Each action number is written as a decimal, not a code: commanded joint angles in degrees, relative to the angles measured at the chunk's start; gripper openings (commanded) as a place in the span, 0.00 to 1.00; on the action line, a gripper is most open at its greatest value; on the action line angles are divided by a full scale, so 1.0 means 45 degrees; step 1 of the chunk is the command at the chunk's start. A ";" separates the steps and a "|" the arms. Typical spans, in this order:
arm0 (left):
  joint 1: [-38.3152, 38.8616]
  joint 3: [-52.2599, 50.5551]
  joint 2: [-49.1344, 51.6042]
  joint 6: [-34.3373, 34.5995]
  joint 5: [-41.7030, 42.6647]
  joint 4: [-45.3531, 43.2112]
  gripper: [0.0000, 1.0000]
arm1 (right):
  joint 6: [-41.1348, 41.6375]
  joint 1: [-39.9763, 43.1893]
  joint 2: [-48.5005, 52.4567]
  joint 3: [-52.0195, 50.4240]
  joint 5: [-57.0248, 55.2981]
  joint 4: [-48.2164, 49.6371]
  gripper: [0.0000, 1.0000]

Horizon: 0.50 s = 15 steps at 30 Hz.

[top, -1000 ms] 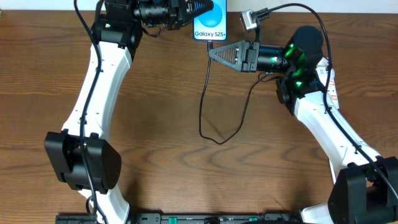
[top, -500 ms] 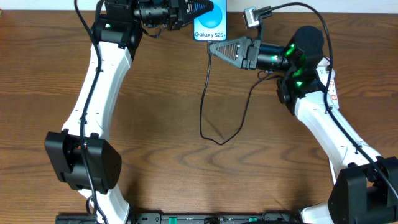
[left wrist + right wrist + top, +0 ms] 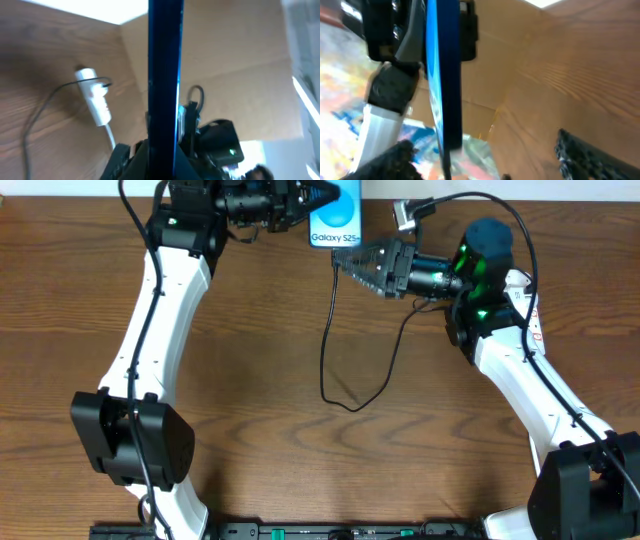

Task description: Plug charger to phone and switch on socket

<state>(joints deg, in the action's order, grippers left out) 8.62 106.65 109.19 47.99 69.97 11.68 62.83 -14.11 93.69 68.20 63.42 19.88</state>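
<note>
phone [image 3: 335, 220]: stiff, slick glass, pinched edge-on in left gripper [image 3: 322, 195] | right gripper [image 3: 345, 262]: fingers spread, phone just ahead of them | charger [image 3: 325, 350]: limp, light, hanging from the phone's bottom end, plugged in; likely best taken close behind its tip

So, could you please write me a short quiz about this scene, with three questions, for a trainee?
1. True or false: the right gripper is open.
2. What holds the phone? A) the left gripper B) the right gripper C) neither
3. Which words can be read on the phone?
Key: 1 true; 2 A; 3 Galaxy S25+
</note>
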 commanded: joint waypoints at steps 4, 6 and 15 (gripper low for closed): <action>-0.0340 0.0097 0.0797 -0.3240 -0.2132 0.3536 0.07 | -0.3147 0.0044 -0.0126 0.0126 -0.1064 -0.3706 0.99; -0.0316 0.0097 0.1103 -0.4046 -0.2589 0.4784 0.07 | -0.3905 0.0044 -0.0126 0.0126 -0.2030 -0.5367 0.99; -0.0044 0.0097 0.2832 -0.5960 -0.2701 0.7315 0.07 | -0.6368 0.0029 -0.0126 0.0087 -0.5260 -1.0229 0.99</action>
<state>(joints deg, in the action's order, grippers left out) 7.62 106.56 120.60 26.59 57.17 43.83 40.93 -14.09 93.69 68.38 45.56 -24.05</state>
